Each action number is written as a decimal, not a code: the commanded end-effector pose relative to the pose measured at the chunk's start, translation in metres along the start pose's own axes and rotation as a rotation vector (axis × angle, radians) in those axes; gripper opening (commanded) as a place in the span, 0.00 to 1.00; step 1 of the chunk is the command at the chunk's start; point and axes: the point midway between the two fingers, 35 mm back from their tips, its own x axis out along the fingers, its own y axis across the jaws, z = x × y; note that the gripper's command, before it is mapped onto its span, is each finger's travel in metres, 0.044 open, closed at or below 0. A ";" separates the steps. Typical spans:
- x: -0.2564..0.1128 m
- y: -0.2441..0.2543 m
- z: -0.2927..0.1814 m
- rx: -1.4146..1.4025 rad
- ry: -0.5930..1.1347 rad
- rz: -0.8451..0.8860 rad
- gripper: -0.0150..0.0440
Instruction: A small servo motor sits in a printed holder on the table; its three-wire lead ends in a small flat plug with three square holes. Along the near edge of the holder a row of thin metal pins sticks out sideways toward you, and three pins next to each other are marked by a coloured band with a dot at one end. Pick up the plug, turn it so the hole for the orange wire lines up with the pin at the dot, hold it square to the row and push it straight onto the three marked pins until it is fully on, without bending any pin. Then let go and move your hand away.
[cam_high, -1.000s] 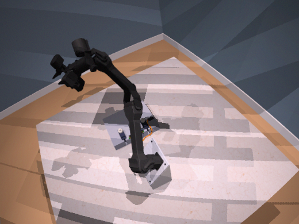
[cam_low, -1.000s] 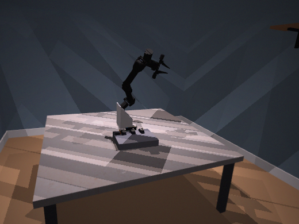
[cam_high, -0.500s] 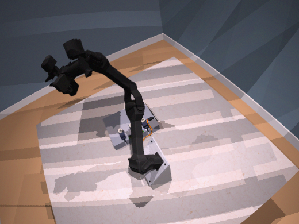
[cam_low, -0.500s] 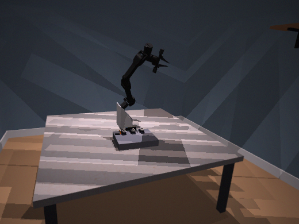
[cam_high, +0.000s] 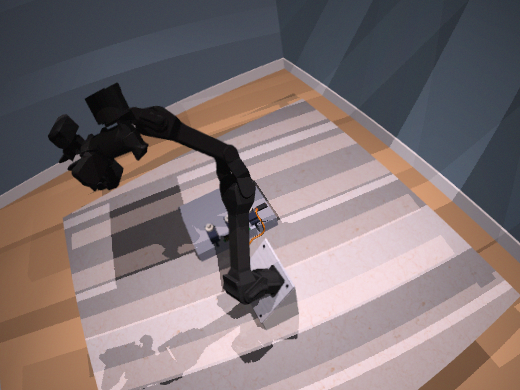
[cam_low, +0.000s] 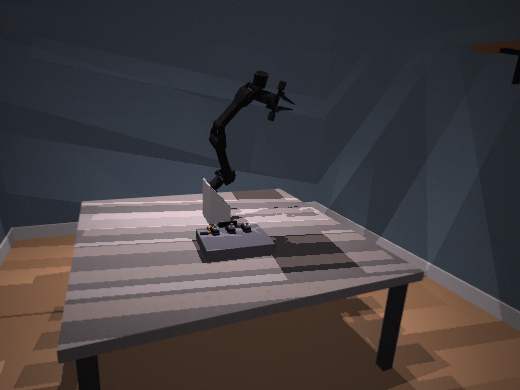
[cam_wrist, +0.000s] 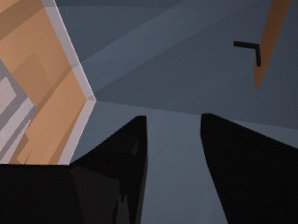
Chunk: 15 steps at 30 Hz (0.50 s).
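Observation:
My gripper (cam_high: 66, 162) (cam_low: 293, 106) (cam_wrist: 173, 124) is open and empty, raised high above the table and well away from the holder. Its two black fingers stand a moderate gap apart in the wrist view, with only wall behind them. The grey holder (cam_high: 200, 210) (cam_low: 240, 250) sits on the table, partly behind the arm in the top view. An orange lead (cam_high: 263, 228) (cam_low: 209, 230) curves along one end of the holder. Small dark parts stand on top, too small to tell the servo or plug apart. The pins and coloured band cannot be made out.
A pale upright plate (cam_high: 272, 260) (cam_low: 215, 205) stands beside the holder, close to the arm's base. A short post (cam_high: 209, 228) with a light top stands on the holder. The table (cam_high: 350, 240) (cam_low: 150, 280) carries striped light and shadow. Walls stand beyond it.

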 end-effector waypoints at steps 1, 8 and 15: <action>0.001 -0.001 0.011 0.001 -0.004 -0.002 0.45; 0.002 -0.003 0.024 0.003 0.003 -0.005 0.45; 0.003 -0.006 0.047 0.009 0.027 -0.014 0.45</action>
